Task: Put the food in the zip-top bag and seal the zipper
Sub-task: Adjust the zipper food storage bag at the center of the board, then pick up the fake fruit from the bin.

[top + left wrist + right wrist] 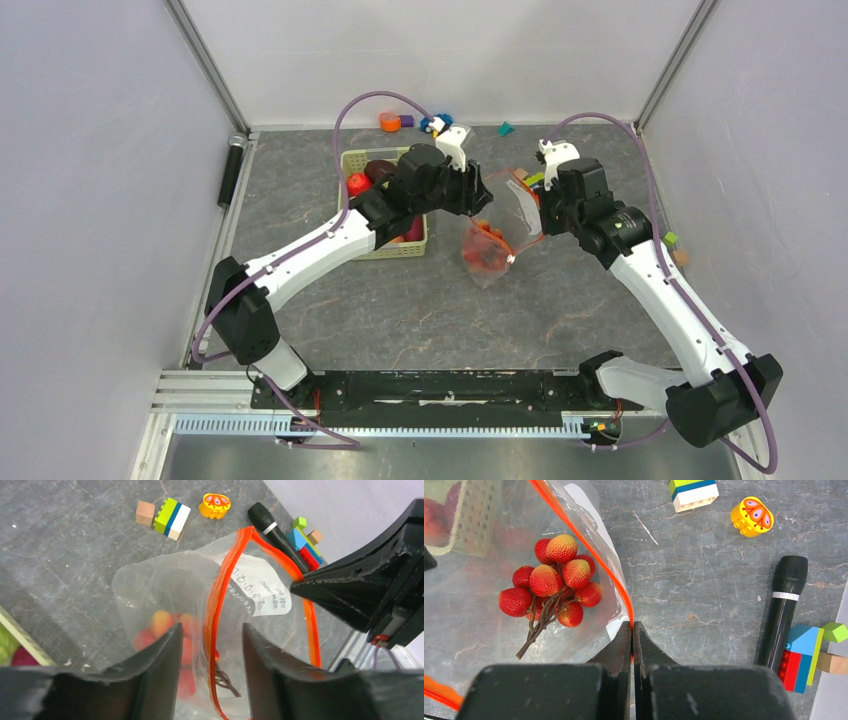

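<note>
Over the grey bench, the right claw pinches the clear plastic bag by its rim to hold it up; the left claw gapes, unclenched.

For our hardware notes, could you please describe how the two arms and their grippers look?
The left arm and right arm have white shells with black joint housings; a purple cable runs along each. The left gripper and right gripper have matte black, tapered fingers.
</note>
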You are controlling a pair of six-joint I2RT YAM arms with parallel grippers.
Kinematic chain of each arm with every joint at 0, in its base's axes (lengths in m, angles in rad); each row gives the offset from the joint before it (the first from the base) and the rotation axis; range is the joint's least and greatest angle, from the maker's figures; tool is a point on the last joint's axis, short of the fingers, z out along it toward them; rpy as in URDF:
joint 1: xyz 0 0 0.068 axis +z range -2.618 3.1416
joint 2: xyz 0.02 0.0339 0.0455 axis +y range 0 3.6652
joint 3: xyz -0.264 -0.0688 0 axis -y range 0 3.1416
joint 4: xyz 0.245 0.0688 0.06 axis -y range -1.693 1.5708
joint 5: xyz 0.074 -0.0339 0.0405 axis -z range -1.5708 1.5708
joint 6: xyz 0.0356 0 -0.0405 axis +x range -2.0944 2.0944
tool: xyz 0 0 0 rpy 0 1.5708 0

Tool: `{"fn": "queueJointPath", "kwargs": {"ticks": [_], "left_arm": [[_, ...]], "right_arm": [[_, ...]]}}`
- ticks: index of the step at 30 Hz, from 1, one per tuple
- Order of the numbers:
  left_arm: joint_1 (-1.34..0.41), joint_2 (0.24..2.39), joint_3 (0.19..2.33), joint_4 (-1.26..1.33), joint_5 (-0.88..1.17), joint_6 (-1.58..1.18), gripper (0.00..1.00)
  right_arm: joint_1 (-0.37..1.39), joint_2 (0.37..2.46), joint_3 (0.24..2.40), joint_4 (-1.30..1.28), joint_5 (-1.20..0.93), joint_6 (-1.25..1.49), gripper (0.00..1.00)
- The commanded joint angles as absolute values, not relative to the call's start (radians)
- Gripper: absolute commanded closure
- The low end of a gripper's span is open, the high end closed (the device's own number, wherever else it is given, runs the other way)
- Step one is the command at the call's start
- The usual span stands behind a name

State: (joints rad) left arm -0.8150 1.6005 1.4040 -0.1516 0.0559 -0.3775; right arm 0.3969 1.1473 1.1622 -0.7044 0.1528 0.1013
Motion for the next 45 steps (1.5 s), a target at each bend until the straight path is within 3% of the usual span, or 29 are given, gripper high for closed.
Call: {"fn": "queueJointPath", "kwargs": {"ticks": [1, 3, 4, 15, 21, 29, 36, 45], "left_arm": [[-0.816, 1.594, 1.464, -0.169, 0.045, -0.322, 0.29], [-0.816, 1.572, 1.455, -0.18, 0.017, -0.313, 0.04], [-0.816, 1.555, 1.447, -0.184, 0.005, -0.307, 0.0], [-0.779, 1.323, 1.289, -0.295, -0.31, -0.3, 0.0], [-0.593, 1.281, 1.195, -0.348, -0.281, -0.413, 0.0], [-0.447, 1.392, 1.13, -0.322, -0.28, -0.433, 0.0], [-0.346, 1.569, 1.139, -0.245, -0.128, -0.437, 0.02], [-0.323, 1.751, 1.229, -0.233, -0.085, -0.399, 0.18]], "right_arm": [[0.391, 1.149, 1.17, -0.675, 0.162, 0.118, 1.0], [0.391, 1.147, 1.163, -0.665, 0.154, 0.118, 1.0], [0.391, 1.146, 1.161, -0.66, 0.15, 0.117, 1.0], [0.384, 1.139, 1.136, -0.638, 0.139, 0.092, 1.0], [0.382, 1.14, 1.125, -0.63, 0.135, 0.087, 1.0], [0.379, 1.142, 1.114, -0.62, 0.126, 0.084, 1.0], [0.377, 1.134, 1.104, -0.618, 0.138, 0.081, 1.0], [0.377, 1.135, 1.099, -0.615, 0.148, 0.08, 1.0]]}}
